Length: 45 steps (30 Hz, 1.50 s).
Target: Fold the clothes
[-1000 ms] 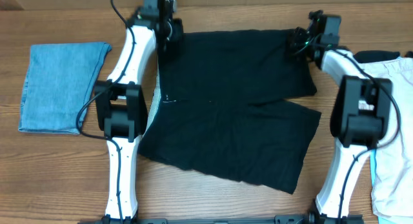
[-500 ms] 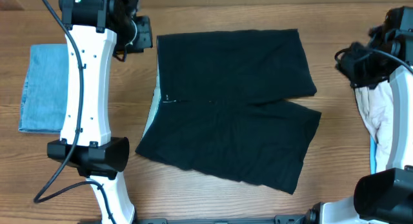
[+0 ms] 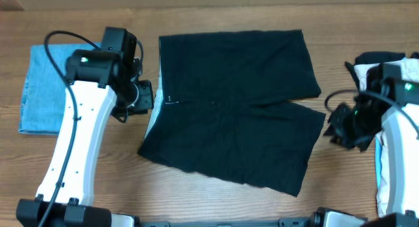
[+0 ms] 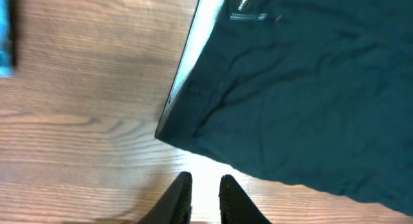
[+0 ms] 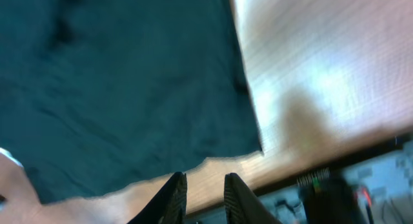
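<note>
Swung both arms back from the far side of the light brown wooden table (image 3: 196,201) and brought them up by the two sides of the big, limp, black cloth shorts (image 3: 229,103). Left the shorts where they were, spread flat in the middle of the table, not folded yet. Put the left gripper (image 4: 205,179) just beside a corner on the waist side, jaws a little apart and holding nothing. Put the right gripper (image 5: 205,179) just beside the corner of a leg end, jaws a little apart and empty too. Left the folded light-blue denim piece (image 3: 55,89) well off to the left. Could have gone wrong from here: might have pinched only the top layer of the soft cloth and bunched it up. Might also have scraped the wood by going in too low.
</note>
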Tool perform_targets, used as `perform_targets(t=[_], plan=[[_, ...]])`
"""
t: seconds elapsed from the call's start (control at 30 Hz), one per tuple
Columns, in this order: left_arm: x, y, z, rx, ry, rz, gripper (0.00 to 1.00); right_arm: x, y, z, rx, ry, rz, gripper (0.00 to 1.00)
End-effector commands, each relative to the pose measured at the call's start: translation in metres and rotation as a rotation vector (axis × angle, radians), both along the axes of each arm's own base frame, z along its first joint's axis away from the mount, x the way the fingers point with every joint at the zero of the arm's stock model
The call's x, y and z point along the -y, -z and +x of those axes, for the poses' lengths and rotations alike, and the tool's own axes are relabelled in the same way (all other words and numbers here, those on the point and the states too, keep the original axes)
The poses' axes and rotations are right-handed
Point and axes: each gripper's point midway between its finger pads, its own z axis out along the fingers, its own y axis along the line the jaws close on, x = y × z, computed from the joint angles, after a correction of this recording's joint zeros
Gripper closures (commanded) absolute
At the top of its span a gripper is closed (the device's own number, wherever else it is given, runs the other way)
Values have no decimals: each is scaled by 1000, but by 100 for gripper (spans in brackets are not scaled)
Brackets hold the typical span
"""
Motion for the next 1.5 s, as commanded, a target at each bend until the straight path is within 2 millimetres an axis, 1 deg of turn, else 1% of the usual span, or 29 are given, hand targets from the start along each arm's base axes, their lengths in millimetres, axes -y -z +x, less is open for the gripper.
perform_targets(t=[0.0,0.07,0.1,0.13,0.17,0.2,0.27,0.33,0.4,0.43,0.47,0.53,0.57,0.67,0.77,0.87,0.9,0.93,1.0,1.03,1.1,1.17,1.2,1.27,1.3,1.33,1.37,1.4,1.47], plan=[[16,33,-2,-17,8,-79,65,-22,45,-42,-62,61,78,74],[17,43,5,5,9,-84,43,-31,78,-65,-122,80,112,71],[17,45,7,13,10,-86,37,-39,90,-73,-146,108,152,70],[18,45,10,26,10,-87,28,-54,106,-78,-145,121,227,69],[18,45,11,33,11,-88,25,-55,117,-79,-137,120,219,61],[18,45,12,37,12,-89,23,-52,129,-83,-143,140,178,38],[18,45,13,40,14,-88,21,-48,145,-87,-148,171,133,31],[18,45,15,46,15,-89,20,-39,152,-90,-156,191,74,30],[19,44,17,58,15,-90,13,-36,156,-92,-154,195,53,30],[18,44,18,61,14,-87,11,-36,158,-91,-150,199,53,31],[18,44,20,66,13,-87,10,-37,159,-89,-141,203,57,37],[17,43,24,84,8,-90,5,-38,160,-87,-128,192,57,43],[15,43,26,91,1,-90,3,-39,160,-85,-120,191,55,44],[6,42,31,108,-26,-91,3,-41,162,-78,-102,208,50,45],[3,41,34,115,-36,-91,2,-40,170,-62,-79,226,49,45],[2,41,34,116,-30,-90,2,-33,178,-42,-112,222,19,45],[2,41,34,116,-30,-90,3,-29,178,-29,-110,198,9,44],[2,41,34,116,-30,-90,2,-26,175,-19,-117,198,-5,45],[2,41,34,116,-29,-89,2,-18,171,-7,-130,187,-40,46],[2,41,34,117,-30,-90,2,-11,167,0,-147,168,-77,46],[1,42,33,115,-33,-87,2,-10,166,-4,-169,162,-82,50],[-12,43,29,91,-69,-71,1,-12,163,-17,-210,109,-75,49],[-24,46,22,56,-109,-71,2,-13,162,-23,-235,90,-70,46],[-34,51,9,-4,-155,-104,2,-13,161,-27,-250,81,-67,45],[-39,57,3,-33,-178,-112,2,-13,160,-28,-254,80,-67,44],[-44,69,-7,-70,-195,-114,2,-13,161,-27,-245,60,-65,44],[-43,82,-16,-105,-199,-137,2,-12,162,-23,-228,56,-70,44],[-39,92,-22,-123,-193,-167,2,-11,163,-18,-206,58,-72,44],[-29,112,-29,-137,-181,-221,4,-11,164,-10,-172,60,-68,44]])
